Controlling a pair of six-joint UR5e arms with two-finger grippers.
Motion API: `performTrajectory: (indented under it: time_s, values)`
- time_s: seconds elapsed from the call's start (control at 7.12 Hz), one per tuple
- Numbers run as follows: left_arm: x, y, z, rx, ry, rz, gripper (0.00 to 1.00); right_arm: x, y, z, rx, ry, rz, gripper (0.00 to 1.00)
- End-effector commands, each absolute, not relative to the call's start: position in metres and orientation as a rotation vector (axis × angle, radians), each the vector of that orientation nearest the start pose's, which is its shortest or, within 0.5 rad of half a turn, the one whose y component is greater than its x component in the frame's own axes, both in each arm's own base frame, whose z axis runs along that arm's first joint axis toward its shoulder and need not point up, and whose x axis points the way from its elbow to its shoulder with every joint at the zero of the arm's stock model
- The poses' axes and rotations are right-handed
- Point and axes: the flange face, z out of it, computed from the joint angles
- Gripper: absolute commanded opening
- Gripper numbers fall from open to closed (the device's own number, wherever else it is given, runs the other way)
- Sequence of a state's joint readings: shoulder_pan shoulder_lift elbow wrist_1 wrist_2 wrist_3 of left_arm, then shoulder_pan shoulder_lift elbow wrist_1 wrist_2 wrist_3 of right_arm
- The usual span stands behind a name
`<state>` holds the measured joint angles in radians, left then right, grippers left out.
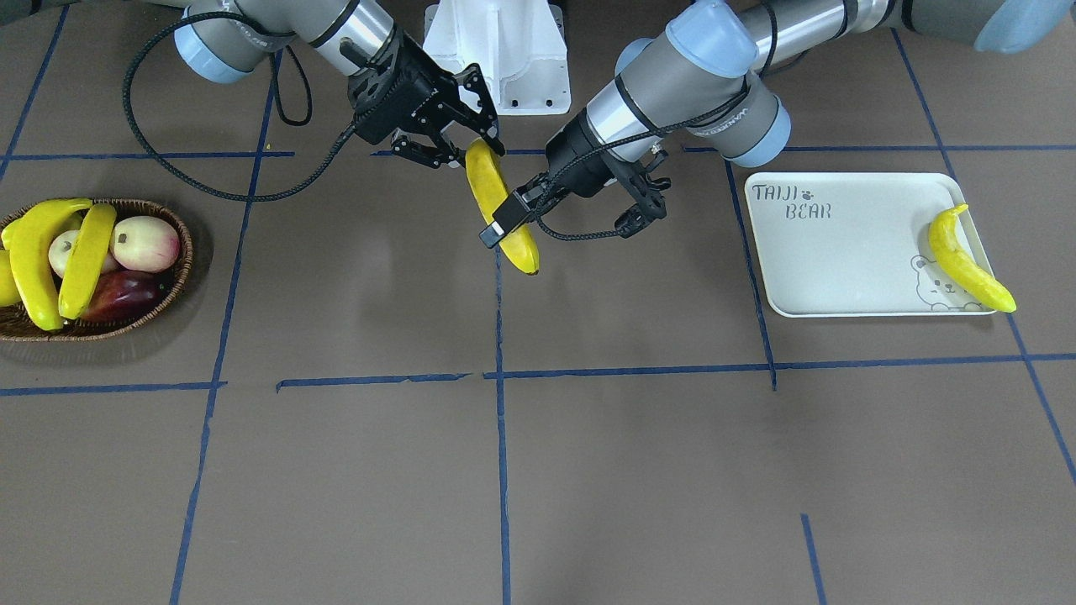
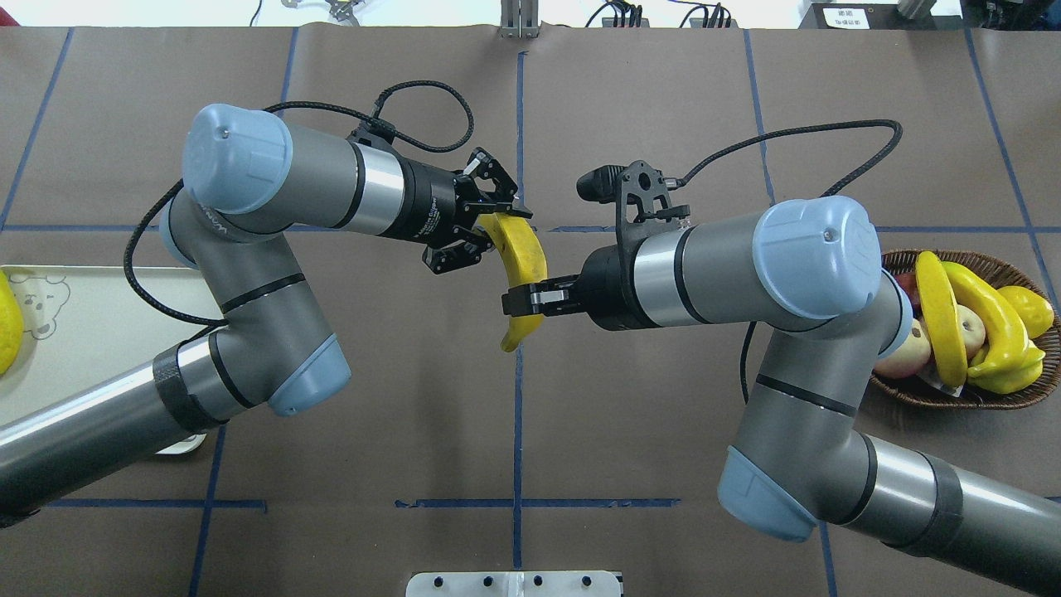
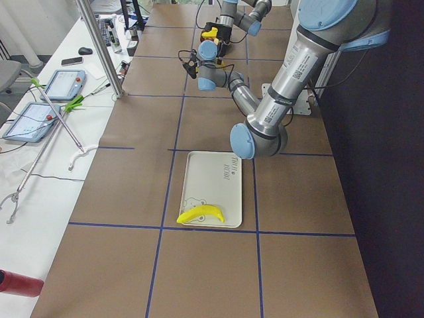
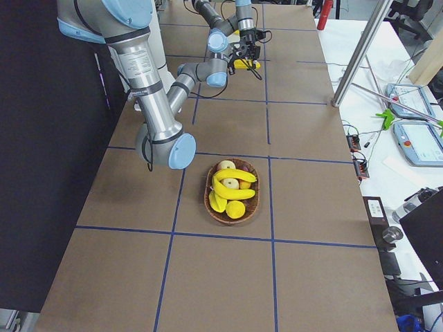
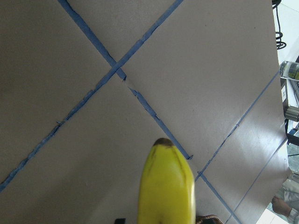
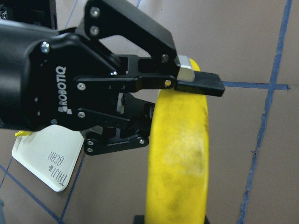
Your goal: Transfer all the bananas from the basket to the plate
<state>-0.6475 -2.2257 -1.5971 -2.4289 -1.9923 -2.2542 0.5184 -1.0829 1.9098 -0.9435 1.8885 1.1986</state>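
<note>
Bench [image 1: 588,470]: brown, taped in blue squares.
Plate [image 1: 841,269]: flat on the bench; one banana [image 1: 967,265] lies along the edge farthest from the basket.
Basket [image 1: 181,252]: well apart from the plate, holding two bananas [image 1: 38,252] among other fruit.
Held banana [image 1: 492,189]: in the air between plate and basket.
Right fingers [image 2: 539,296]: clamped across the held banana.
Left fingers [image 1: 502,220]: straddle the same banana, one pad against it; cannot tell whether they grip.

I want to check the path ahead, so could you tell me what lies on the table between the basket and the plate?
In the overhead view, nothing rests on the table between the basket and the plate; above that stretch the right gripper holds one banana and the left straddles it.
</note>
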Motion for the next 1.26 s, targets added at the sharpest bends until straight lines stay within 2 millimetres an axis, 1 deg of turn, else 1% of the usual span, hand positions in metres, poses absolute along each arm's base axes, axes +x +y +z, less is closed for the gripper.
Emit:
performTrajectory:
  time_s: [0.0, 0.14, 0.28, 0.56, 0.7, 0.84, 0.98, 1.12]
  values:
    - [0.465, -0.473, 0.154, -0.366, 1.549, -0.730, 0.00, -0.446, -0.371, 0.162, 0.384, -1.405, -0.114, 0.07]
    - [0.464, -0.473, 0.154, -0.366, 1.550, -0.732, 0.00, -0.447, -0.371, 0.163, 0.377, -1.401, -0.116, 0.48]
    - [0.464, -0.474, 0.155, -0.365, 1.547, -0.735, 0.00, -0.448, -0.370, 0.162, 0.373, -1.399, -0.114, 0.99]
    - [0.464, -0.473, 0.154, -0.366, 1.550, -0.732, 0.00, -0.448, -0.369, 0.156, 0.326, -1.421, -0.066, 0.99]
    - [0.464, -0.474, 0.157, -0.363, 1.545, -0.734, 0.00, -0.442, -0.367, 0.152, 0.325, -1.423, -0.064, 0.99]
    - [0.462, -0.474, 0.165, -0.345, 1.542, -0.726, 0.00, -0.430, -0.364, 0.147, 0.290, -1.389, -0.065, 0.99]
    - [0.460, -0.476, 0.172, -0.298, 1.534, -0.692, 0.00, -0.411, -0.375, 0.149, 0.243, -1.350, -0.059, 0.99]
    - [0.453, -0.477, 0.204, -0.261, 1.497, -0.681, 0.00, -0.387, -0.398, 0.156, 0.170, -1.306, -0.041, 0.99]
